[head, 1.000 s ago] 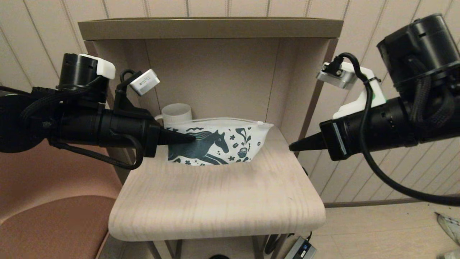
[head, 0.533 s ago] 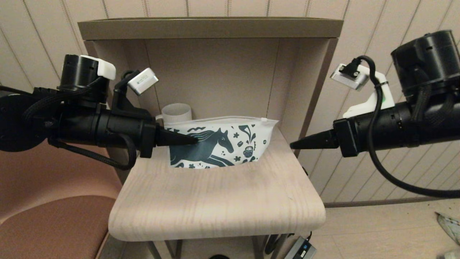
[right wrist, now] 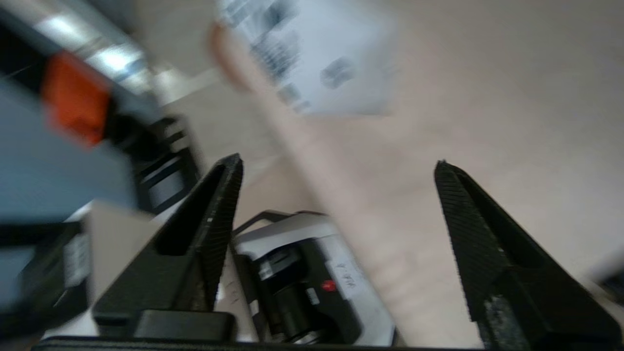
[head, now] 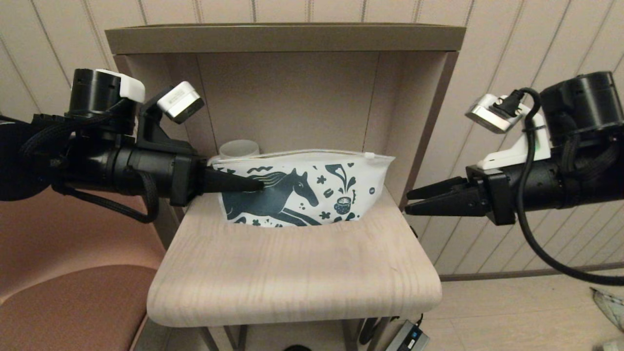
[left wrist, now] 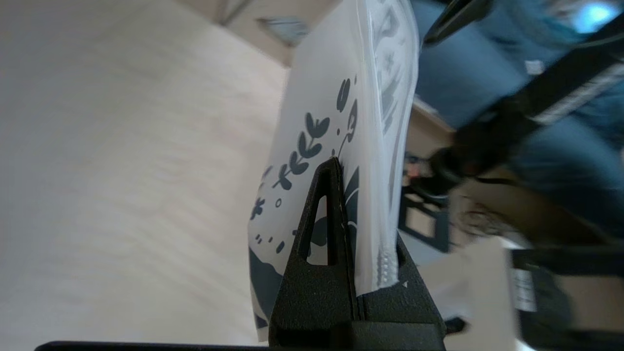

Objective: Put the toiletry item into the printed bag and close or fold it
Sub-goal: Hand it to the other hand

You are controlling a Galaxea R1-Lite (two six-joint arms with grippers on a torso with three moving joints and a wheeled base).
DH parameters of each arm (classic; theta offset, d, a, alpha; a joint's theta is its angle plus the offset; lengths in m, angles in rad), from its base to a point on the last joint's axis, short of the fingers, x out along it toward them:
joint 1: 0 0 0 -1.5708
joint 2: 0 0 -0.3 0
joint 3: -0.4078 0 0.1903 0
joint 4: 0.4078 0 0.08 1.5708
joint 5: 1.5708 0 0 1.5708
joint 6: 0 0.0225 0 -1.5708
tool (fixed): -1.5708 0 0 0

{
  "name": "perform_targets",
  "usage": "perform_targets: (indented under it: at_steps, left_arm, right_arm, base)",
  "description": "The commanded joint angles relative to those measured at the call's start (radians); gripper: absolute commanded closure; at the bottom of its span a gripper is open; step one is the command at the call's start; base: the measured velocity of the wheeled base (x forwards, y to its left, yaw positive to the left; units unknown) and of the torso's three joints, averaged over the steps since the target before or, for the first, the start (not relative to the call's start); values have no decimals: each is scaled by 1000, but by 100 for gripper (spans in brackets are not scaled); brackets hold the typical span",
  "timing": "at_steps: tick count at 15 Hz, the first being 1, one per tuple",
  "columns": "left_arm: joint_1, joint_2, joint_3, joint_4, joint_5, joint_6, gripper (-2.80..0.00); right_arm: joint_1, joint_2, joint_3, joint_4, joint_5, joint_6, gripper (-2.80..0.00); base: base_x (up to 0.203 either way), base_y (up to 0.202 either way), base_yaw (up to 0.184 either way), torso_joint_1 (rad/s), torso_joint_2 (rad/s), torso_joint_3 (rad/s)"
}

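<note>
The printed bag [head: 312,187], a white pouch with a dark teal horse and flowers, stands upright at the back of the wooden shelf [head: 292,273]; its white zipper runs along the top with the pull at the right end. My left gripper [head: 256,185] is shut on the bag's left end, and the left wrist view shows the bag [left wrist: 341,146] pinched edge-on between that gripper's [left wrist: 348,170] fingers. My right gripper [head: 411,202] hovers open just right of the shelf, apart from the bag; in its own view that gripper [right wrist: 339,163] has nothing between its fingers. No toiletry item is visible.
A white ribbed mug [head: 239,147] stands behind the bag's left end, mostly hidden. The shelf sits in a beige cabinet niche [head: 287,97] with side walls close by. A brown seat [head: 73,307] lies at lower left. A grey device [head: 409,336] lies on the floor.
The left gripper has lifted the bag's left end and shifted it slightly leftward, so the bag stands taller. The right arm has drawn back to the right and its gripper has opened.
</note>
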Motion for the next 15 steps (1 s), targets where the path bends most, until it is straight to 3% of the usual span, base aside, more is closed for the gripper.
perform_targets:
  at_steps: [1, 5, 15]
  left_arm:
    - [1, 3, 5, 1, -43, -1, 0]
    - [1, 37, 18, 1, -109, 10, 0]
    - [-15, 55, 39, 1, -119, 43, 0]
  right_arm:
    - [-2, 14, 15, 2, 82, -41, -280]
    - [6, 24, 11, 0, 136, -113, -280]
    - [56, 122, -20, 0, 138, -240, -280]
  base:
    - [0, 0, 0, 0, 0, 0]
    - [0, 0, 0, 0, 0, 0]
    - [0, 0, 0, 0, 0, 0]
